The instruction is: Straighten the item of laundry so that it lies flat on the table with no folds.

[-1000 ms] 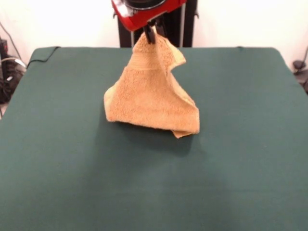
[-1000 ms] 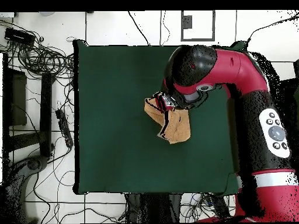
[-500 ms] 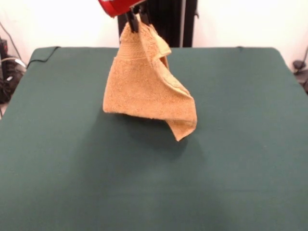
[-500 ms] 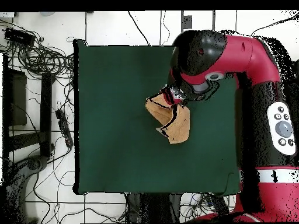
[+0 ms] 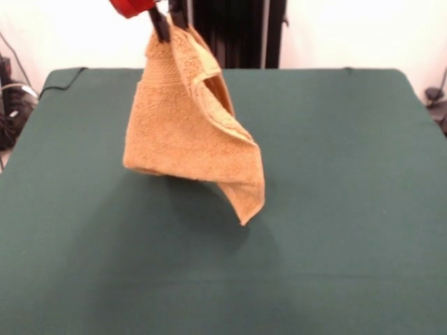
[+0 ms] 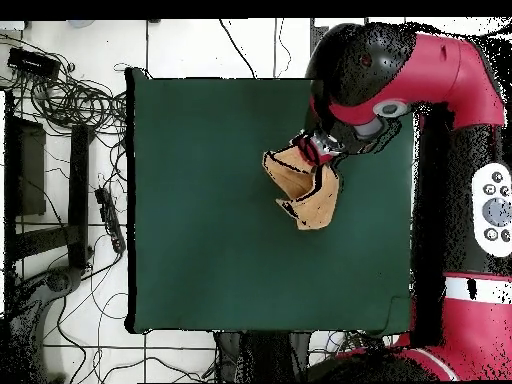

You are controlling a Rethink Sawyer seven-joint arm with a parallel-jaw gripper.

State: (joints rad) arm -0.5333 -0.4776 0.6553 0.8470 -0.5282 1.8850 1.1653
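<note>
The orange-tan terry towel [image 5: 188, 139] hangs in the air, folded and draped, pinched at its top corner by my gripper [image 5: 170, 22]. The gripper is shut on that corner at the top of the front view. The towel's lowest tip hangs just above the dark green table [image 5: 335, 209]; I cannot tell whether it touches. In the overhead view the towel [image 6: 308, 190] shows as a crumpled shape beside the arm's head [image 6: 360, 90], with the gripper [image 6: 316, 150] at its upper edge. The white label is hidden.
The robot's black pedestal [image 5: 241, 31] stands behind the table's far edge. Cables and equipment [image 6: 60, 150] lie on the floor off the table's left side in the overhead view. A cable [image 5: 14, 91] also shows at the left in the front view.
My gripper has lifted the towel higher and carried it to the left in the front view. The towel still hangs from my gripper.
</note>
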